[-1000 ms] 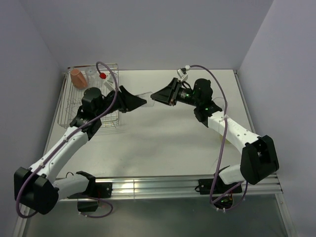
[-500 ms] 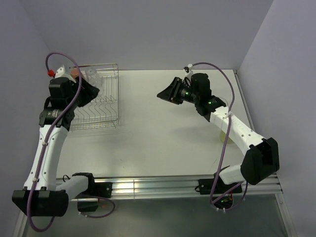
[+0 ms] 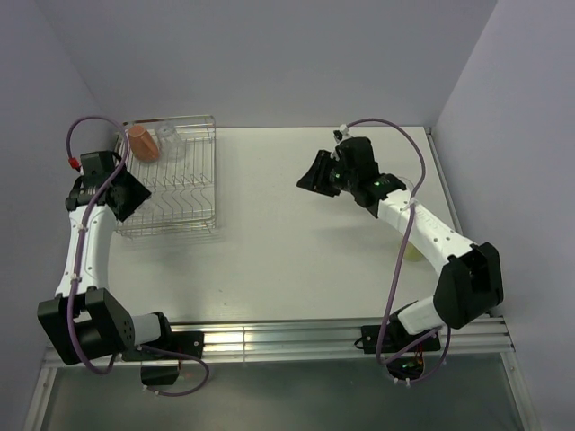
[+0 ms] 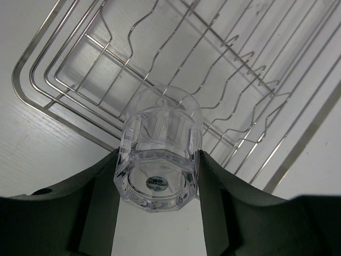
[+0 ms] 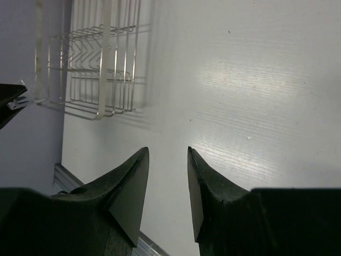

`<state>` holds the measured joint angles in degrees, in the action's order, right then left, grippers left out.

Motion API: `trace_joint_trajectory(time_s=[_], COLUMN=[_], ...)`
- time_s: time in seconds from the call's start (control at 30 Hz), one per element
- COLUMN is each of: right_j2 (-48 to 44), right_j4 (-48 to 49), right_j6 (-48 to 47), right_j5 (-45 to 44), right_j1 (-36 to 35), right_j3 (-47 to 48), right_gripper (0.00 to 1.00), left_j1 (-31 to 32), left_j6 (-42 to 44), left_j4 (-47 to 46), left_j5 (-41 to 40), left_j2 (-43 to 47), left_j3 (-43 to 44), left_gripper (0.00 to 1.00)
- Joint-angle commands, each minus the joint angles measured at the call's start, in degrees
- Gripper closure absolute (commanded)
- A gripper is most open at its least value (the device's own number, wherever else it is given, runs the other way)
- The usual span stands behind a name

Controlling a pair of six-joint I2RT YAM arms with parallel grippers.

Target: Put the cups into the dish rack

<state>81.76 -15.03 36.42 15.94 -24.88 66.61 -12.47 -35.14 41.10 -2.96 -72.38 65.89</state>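
Your left gripper (image 4: 158, 157) is clamped on a clear tumbler (image 4: 160, 128), base toward the wrist, mouth pointing at the dish rack (image 3: 184, 189) just beyond, near the desk's far-left corner. Your right gripper (image 5: 167, 178), slightly parted and empty, hangs well apart.

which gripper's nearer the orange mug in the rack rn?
Left. The left gripper, shut on a clear tumbler, sits at the left edge of the dish rack, just in front of the orange mug. The right gripper, open, hangs over the table well right of the rack.
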Motion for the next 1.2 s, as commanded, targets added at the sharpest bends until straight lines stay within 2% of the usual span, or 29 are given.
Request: trace_joint_trajectory(time_s=[0.0,0.33,0.7,1.17], right_j2=[1.04,3.32,3.85,3.76], right_j4=[-0.88,-0.97,-0.88,-0.53], right_j6=[-2.76,-3.73,-4.08,-4.17], right_j5=[-2.23,-1.27,-0.83,-0.39], right_j1=[0.27,0.45,1.77,2.47], right_j3=[2.30,2.03,1.24,0.63], right_gripper=[0.57,0.58,0.58,0.58], left_j1=[-0.72,-1.68,-4.23,-5.37], left_j6=[0.42,0.51,1.03,-0.37], left_j4=[-0.06,-0.15,-0.93,-3.48], left_j5=[-1.87,-5.91,-5.39,-5.12], left_j2=[-1.71,-7.59,-13.83,-20.69], left_j3=[1.09,0.29,-0.06,-1.02], left_gripper=[1.00,1.00,1.00,0.90])
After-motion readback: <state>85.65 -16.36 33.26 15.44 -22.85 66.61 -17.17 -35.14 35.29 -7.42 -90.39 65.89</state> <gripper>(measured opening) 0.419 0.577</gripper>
